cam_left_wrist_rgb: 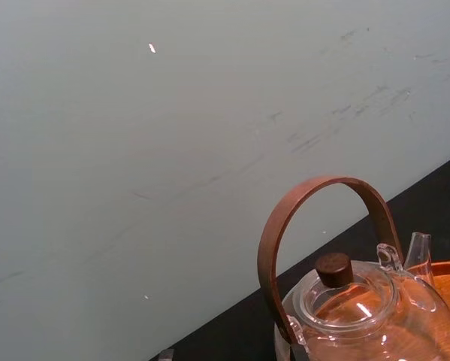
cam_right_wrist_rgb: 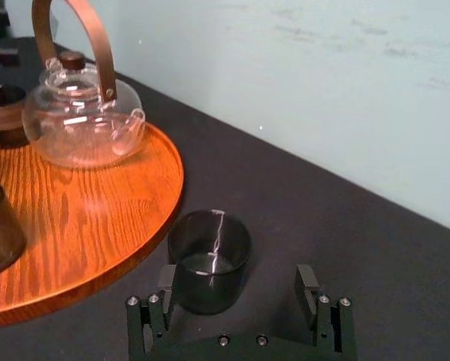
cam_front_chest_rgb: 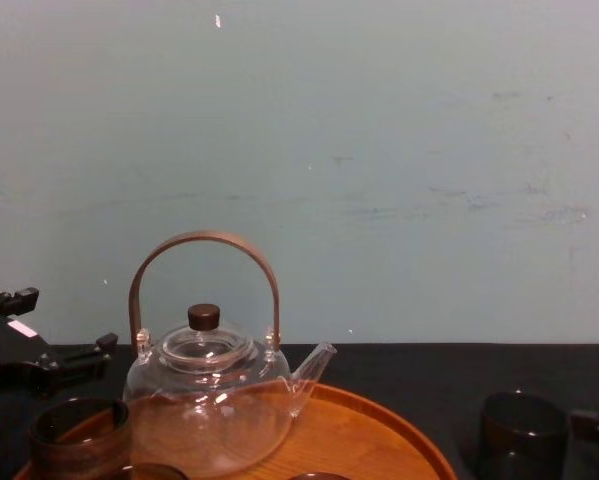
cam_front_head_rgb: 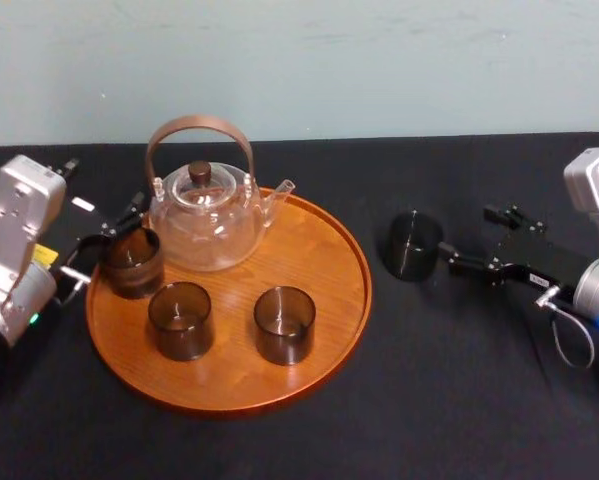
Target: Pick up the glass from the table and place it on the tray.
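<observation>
The right pincer [cam_right_wrist_rgb: 236, 280] is spread, the glass [cam_right_wrist_rgb: 209, 256] on the surface [cam_front_head_rgb: 459, 380] just ahead but crowding one side of its gap (the tray [cam_front_head_rgb: 314, 250] lies just beyond that side), so closing now may tip it; the left pincer [cam_front_head_rgb: 107, 245], grip unclear, sits across the tray.

The tray [cam_front_head_rgb: 324, 300] lies on the table [cam_front_head_rgb: 459, 400], left of centre, with the wall [cam_front_head_rgb: 379, 60] behind. On it the teapot [cam_front_head_rgb: 207, 215] stands at the back, the rim glass [cam_front_head_rgb: 131, 262] sits to the teapot's left by the tray's left edge, and two front glasses [cam_front_head_rgb: 180, 320] stand side by side nearer the robot. The lone glass [cam_front_head_rgb: 414, 245] stands off the tray on the table, just to its right. The right gripper [cam_right_wrist_rgb: 237, 282] is just to the right of it, fingers spread. The left gripper [cam_front_head_rgb: 104, 245] is at the rim glass.
</observation>
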Controlling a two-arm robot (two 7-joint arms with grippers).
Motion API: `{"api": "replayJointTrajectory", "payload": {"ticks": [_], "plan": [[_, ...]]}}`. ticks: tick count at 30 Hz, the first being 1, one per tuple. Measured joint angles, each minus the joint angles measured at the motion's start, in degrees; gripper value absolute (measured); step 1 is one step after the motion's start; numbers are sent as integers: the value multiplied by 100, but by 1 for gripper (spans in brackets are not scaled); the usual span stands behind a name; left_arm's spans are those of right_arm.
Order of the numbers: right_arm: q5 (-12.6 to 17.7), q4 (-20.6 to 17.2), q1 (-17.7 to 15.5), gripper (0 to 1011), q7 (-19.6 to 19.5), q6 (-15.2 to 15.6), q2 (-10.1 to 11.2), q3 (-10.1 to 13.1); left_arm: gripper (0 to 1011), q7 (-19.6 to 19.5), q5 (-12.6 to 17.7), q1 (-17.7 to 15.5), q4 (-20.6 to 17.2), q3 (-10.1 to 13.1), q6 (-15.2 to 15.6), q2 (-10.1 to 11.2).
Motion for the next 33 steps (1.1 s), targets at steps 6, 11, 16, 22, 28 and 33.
{"api": "replayJointTrajectory", "payload": {"ticks": [6,11,16,22,28,33], "plan": [[-112,121,45,1002,148,81,-69,-53,1001,0,0,0,0,0,0,0],[-181,215,72,1002,195,132,-128,-79,1001,0,0,0,0,0,0,0],[-239,316,119,1002,227,164,-186,-95,1001,0,0,0,0,0,0,0],[-306,468,207,1002,248,192,-280,-109,1001,0,0,0,0,0,0,0],[-365,591,321,1002,266,191,-387,-135,1001,0,0,0,0,0,0,0],[-420,672,415,1002,297,172,-455,-185,1001,0,0,0,0,0,0,0]]}}
